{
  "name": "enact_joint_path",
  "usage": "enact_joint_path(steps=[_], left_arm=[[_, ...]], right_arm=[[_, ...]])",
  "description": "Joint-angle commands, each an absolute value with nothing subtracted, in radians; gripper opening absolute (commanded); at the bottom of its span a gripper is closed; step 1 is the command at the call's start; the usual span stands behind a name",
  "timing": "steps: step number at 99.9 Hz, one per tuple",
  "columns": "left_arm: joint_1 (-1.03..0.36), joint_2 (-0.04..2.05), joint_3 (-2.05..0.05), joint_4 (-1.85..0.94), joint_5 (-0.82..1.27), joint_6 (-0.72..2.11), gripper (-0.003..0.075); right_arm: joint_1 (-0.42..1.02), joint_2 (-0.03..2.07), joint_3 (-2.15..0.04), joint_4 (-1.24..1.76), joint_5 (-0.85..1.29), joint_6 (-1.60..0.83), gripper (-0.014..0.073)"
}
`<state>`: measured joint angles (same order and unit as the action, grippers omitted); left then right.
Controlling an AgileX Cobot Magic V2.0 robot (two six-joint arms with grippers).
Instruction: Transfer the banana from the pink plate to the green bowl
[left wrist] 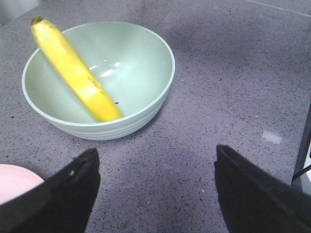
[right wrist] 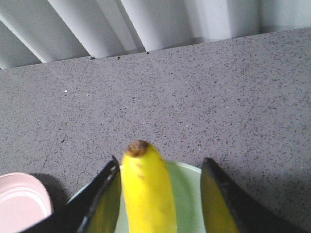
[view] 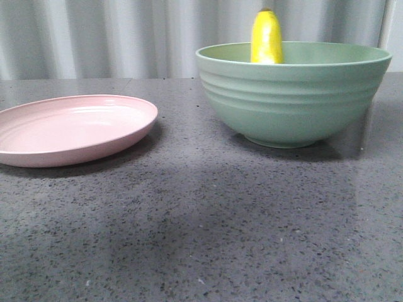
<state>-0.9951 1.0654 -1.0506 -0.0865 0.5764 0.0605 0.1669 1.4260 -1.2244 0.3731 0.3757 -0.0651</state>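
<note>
The yellow banana (view: 266, 38) stands slanted in the green bowl (view: 293, 100), and its dark tip sticks up over the far rim. The left wrist view shows the banana (left wrist: 73, 68) lying across the inside of the bowl (left wrist: 131, 63). The pink plate (view: 69, 129) is empty at the left. My right gripper (right wrist: 160, 161) is open above the bowl (right wrist: 187, 194), with the banana (right wrist: 148, 194) between its jaws, close to one finger and apart from the other. My left gripper (left wrist: 155, 160) is open and empty over bare table beside the bowl. Neither gripper shows in the front view.
The grey speckled tabletop (view: 208, 220) runs back to a white corrugated wall (view: 126, 31). The table's edge (left wrist: 305, 145) lies near my left gripper. A sliver of the plate shows in each wrist view (left wrist: 12, 179) (right wrist: 19, 201).
</note>
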Motion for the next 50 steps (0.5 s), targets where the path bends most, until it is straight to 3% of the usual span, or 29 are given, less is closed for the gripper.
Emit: enact_joint_path(steps=[1,14,26,34,50], left_arm=[[-0.995,1.046,-1.084,-0.095,0.508,0.057,0.0414],[-0.995,1.032,-1.084,-0.095,0.503,0.028,0.0246],[-0.995,0.99,-1.082,-0.091,0.502,0.026,-0.0022],[-0.995,0.959,-1.076,-0.083,0.502,0.022,-0.0019],[-0.995,0.875,-1.036,-0.066,0.5,0.022,-0.0019]], right_arm=[[0.162,1.387,-1.264,0.373,0.35,-0.076,0.0291],[0.162,1.354,-1.264,0.315,0.419,-0.08,0.0252],[0.162,1.315,-1.264,0.261,0.52,-0.08,0.0052],[0.162,1.287,-1.264,0.207,0.591,-0.08,-0.0079],[0.162,1.22,-1.247,0.189,0.692,-0.08,-0.0078]])
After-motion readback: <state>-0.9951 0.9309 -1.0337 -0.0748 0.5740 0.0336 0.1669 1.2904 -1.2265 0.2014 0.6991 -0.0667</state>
